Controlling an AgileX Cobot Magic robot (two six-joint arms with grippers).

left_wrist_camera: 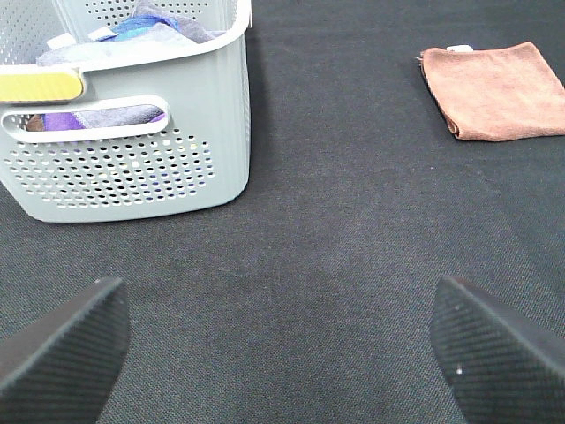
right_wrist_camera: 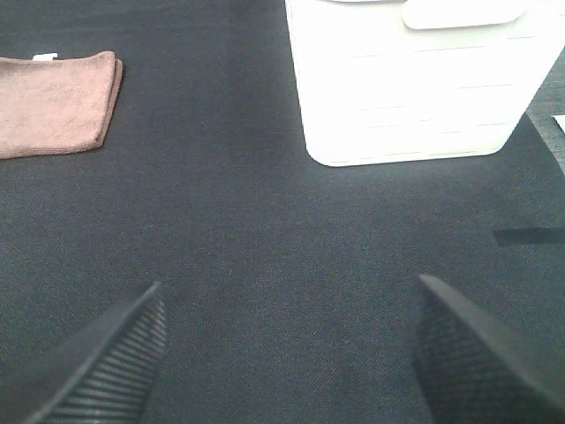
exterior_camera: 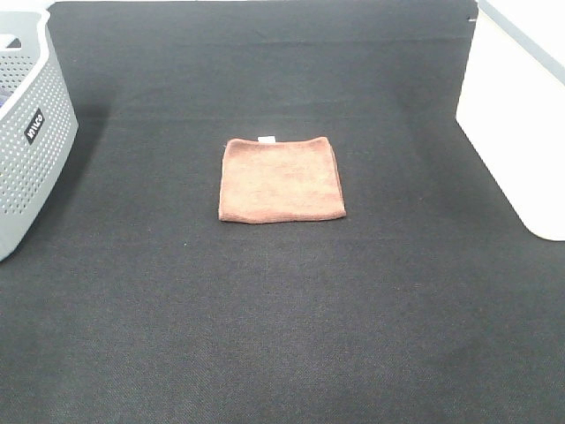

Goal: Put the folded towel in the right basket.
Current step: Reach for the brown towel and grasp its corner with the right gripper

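Observation:
A folded brown towel point(exterior_camera: 281, 178) with a small white tag lies flat in the middle of the black table. It also shows in the left wrist view point(left_wrist_camera: 496, 91) and the right wrist view point(right_wrist_camera: 55, 102). The white right basket point(exterior_camera: 516, 115) stands at the table's right edge, and the right wrist view shows its wall point(right_wrist_camera: 410, 84). Neither arm shows in the high view. My left gripper point(left_wrist_camera: 282, 349) is open and empty over bare mat. My right gripper point(right_wrist_camera: 287, 353) is open and empty, short of the white basket.
A grey perforated basket point(exterior_camera: 26, 132) stands at the left edge; the left wrist view shows it point(left_wrist_camera: 132, 150) holding blue and purple cloths. The black mat point(exterior_camera: 282, 318) covers the table.

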